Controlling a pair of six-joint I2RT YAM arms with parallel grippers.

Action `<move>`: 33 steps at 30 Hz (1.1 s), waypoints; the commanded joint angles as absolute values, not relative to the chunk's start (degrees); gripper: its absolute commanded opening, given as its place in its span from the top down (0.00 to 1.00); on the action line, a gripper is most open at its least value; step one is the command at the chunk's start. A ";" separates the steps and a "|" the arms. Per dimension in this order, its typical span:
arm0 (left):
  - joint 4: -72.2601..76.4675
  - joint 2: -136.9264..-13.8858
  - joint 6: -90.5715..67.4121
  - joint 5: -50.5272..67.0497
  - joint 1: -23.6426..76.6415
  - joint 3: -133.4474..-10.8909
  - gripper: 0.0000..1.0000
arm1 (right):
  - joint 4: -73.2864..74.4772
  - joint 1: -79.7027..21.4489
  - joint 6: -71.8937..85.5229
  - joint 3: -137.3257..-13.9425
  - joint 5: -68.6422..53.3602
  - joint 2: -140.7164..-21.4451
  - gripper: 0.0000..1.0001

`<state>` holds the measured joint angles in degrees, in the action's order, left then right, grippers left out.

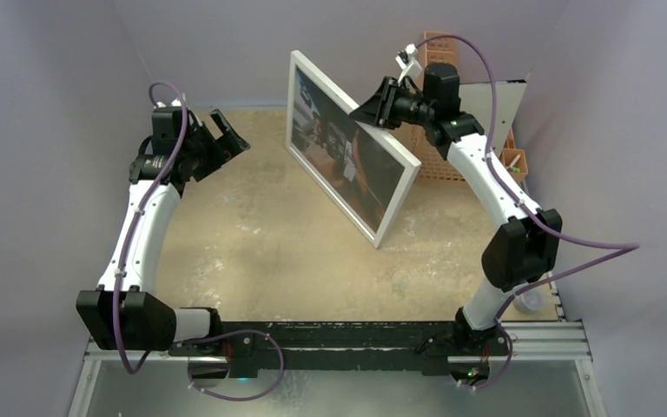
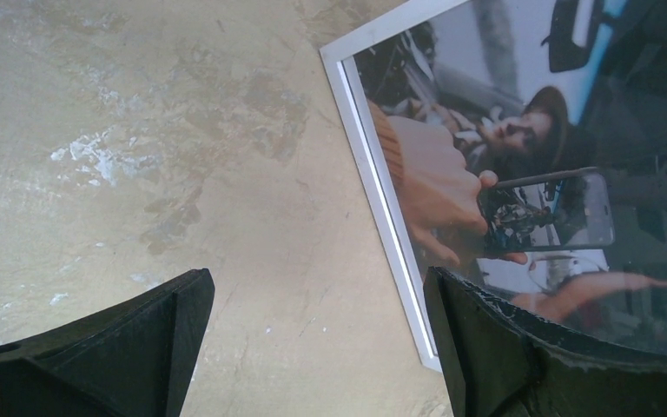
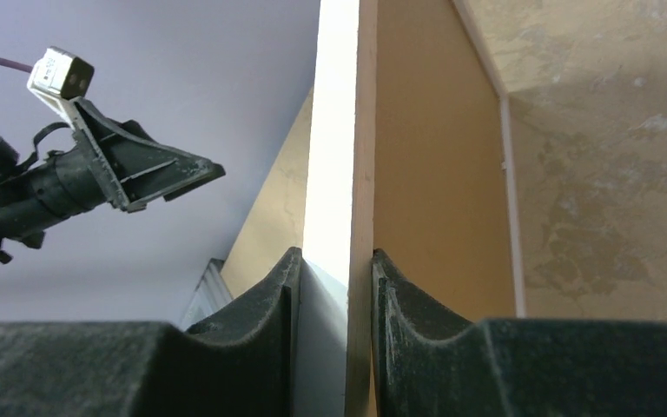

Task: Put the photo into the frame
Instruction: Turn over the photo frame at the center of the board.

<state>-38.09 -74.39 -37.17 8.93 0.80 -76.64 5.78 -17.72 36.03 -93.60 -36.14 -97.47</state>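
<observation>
- Top view: gripping the frame (image 1: 347, 165) at its upper edge with the right jaws, closed on it. Held up on edge over the far middle of the table (image 1: 252, 243), tilted, front face toward the left, low corner at or just above the table (cannot tell whether touching).
- Same view: left jaws spread wide and empty, hovering to the left of the frame, well apart from it. Orange basket (image 1: 434, 165) just behind the frame, far right.
- Left wrist: looking between wide-open jaws at the frame's white corner and the photo (image 2: 504, 174) behind the glass (a hand with a phone, a face under a hat). Bare table to the left.
- Right wrist: clamped on the frame's edge, white face against the left pad (image 3: 260, 295), wood rim against the right pad (image 3: 399, 295), brown back beyond.
</observation>
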 commanded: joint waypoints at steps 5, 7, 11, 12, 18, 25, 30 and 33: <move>-35.18 -74.88 -36.00 10.90 0.51 -75.80 0.03 | 21.22 -19.46 17.65 -105.17 -26.98 -102.97 0.71; -34.71 -74.96 -36.16 11.13 0.58 -75.45 0.03 | 23.74 -19.51 15.38 -107.21 -26.24 -103.33 0.65; -34.05 -75.21 -36.43 11.84 0.60 -75.06 0.03 | 25.82 -19.51 13.08 -109.38 -25.86 -103.12 0.50; -34.02 -75.28 -36.40 11.86 0.58 -75.04 0.03 | 26.22 -19.51 12.60 -109.98 -25.90 -103.09 0.47; -33.95 -75.41 -36.39 11.94 0.57 -74.73 0.03 | 28.45 -19.51 11.07 -114.46 -25.74 -104.66 0.60; -33.98 -75.40 -36.34 11.91 0.59 -74.32 0.03 | 28.85 -19.51 11.94 -114.77 -25.47 -105.03 0.85; -33.82 -75.25 -36.30 12.04 0.56 -73.49 0.03 | 21.44 -19.42 16.61 -103.80 -27.95 -103.57 0.88; -33.83 -75.06 -36.13 11.87 0.58 -73.08 0.03 | 14.07 -19.43 20.72 -95.50 -32.54 -102.23 0.89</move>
